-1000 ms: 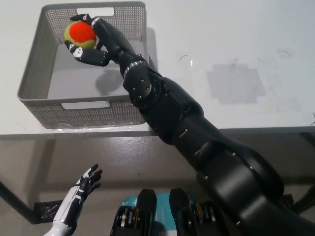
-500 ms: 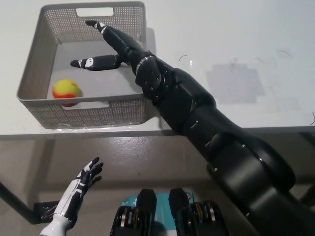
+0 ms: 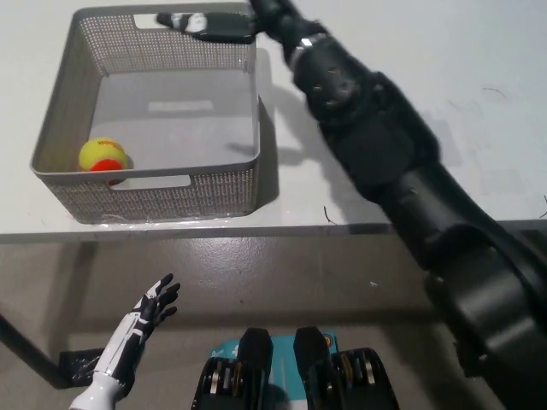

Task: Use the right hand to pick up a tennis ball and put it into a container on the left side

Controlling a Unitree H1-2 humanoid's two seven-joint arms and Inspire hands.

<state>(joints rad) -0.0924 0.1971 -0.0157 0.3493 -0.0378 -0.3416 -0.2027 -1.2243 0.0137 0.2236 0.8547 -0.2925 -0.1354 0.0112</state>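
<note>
A yellow-and-orange tennis ball (image 3: 103,155) lies inside the grey mesh basket (image 3: 224,190), in its near left corner. My black right hand (image 3: 224,23) hovers open over the basket's far right rim, fingers spread, holding nothing; part of it runs off the top edge. My white left hand (image 3: 145,314) rests low at the lower left, below the table edge, fingers apart and empty.
The basket stands on the left end of a white table (image 3: 427,102), close to its front edge. My right arm (image 3: 376,145) stretches across the table's middle. A grey square patch lies on the tabletop at the right.
The right hand let go of the ball, which dropped into the basket and rolled to its near left corner. The hand then rose and drew back to the far right rim.
</note>
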